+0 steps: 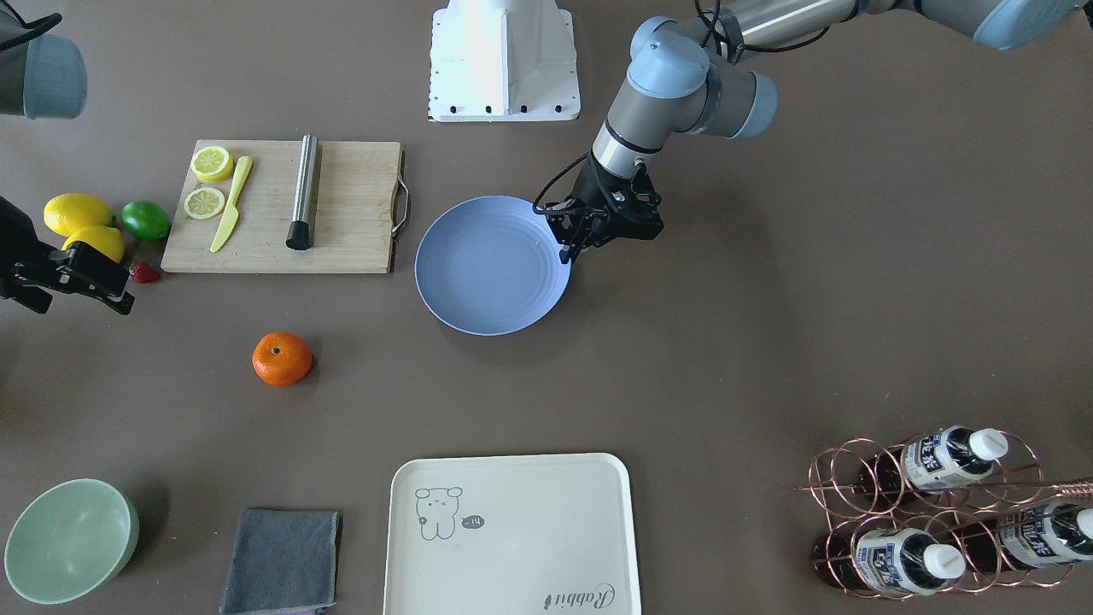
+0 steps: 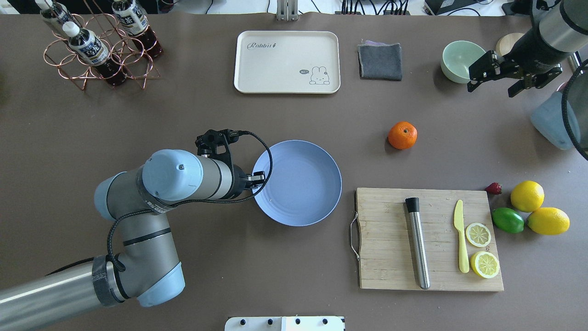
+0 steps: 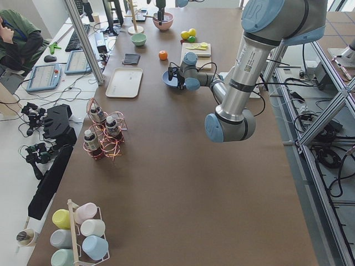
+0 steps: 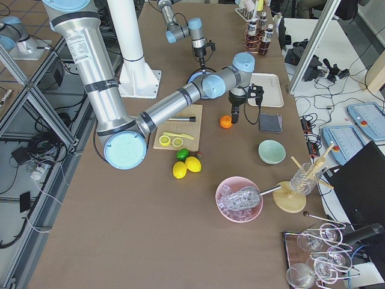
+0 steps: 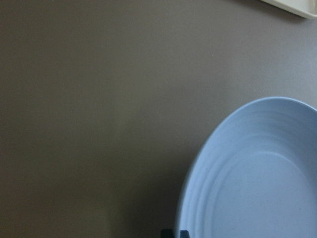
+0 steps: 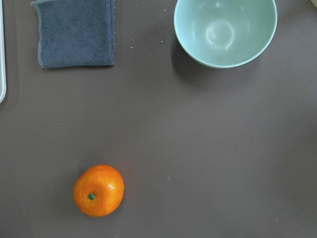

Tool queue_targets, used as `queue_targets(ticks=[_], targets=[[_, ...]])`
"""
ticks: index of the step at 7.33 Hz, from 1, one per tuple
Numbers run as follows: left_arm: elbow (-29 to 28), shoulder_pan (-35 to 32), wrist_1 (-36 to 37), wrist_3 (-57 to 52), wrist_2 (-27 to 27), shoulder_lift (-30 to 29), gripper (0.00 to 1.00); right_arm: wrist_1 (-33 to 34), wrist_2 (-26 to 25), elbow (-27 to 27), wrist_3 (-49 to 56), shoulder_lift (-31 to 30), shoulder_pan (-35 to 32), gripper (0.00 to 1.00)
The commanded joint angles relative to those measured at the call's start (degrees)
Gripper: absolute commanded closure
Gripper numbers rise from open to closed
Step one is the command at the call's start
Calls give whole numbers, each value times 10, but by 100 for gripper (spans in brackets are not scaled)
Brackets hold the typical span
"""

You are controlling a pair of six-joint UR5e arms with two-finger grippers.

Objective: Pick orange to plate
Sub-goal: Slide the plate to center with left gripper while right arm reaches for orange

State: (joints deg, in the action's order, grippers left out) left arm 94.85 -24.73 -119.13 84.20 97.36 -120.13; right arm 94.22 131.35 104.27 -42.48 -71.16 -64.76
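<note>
Lying apart from the plate, the orange; right pincer spread, left pincer pressed together

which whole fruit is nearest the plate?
The orange: it sits alone on bare table, a short way off the plate. The lemons and lime cluster beyond the cutting board, farther from it.

The cream tray carries the script word "Rabbit" in one corner, while the labels on the bottles are too small to read.
</note>
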Motion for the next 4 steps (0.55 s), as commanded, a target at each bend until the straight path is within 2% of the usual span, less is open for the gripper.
queue_targets(ticks=[1,2,3,4], targets=[[-7,1,0,5,-9,-1,100,0,0,-1,-2,1,10,0],[-16,-14,0,4,-9,-1,71,0,-1,1,-2,1,14,0],[-19,-21,-3,3,-14,0,2,0,-1,1,-2,1,22,0],[-11,-30,-4,0,-15,-1,2,0,-9,1,-2,1,34,0]])
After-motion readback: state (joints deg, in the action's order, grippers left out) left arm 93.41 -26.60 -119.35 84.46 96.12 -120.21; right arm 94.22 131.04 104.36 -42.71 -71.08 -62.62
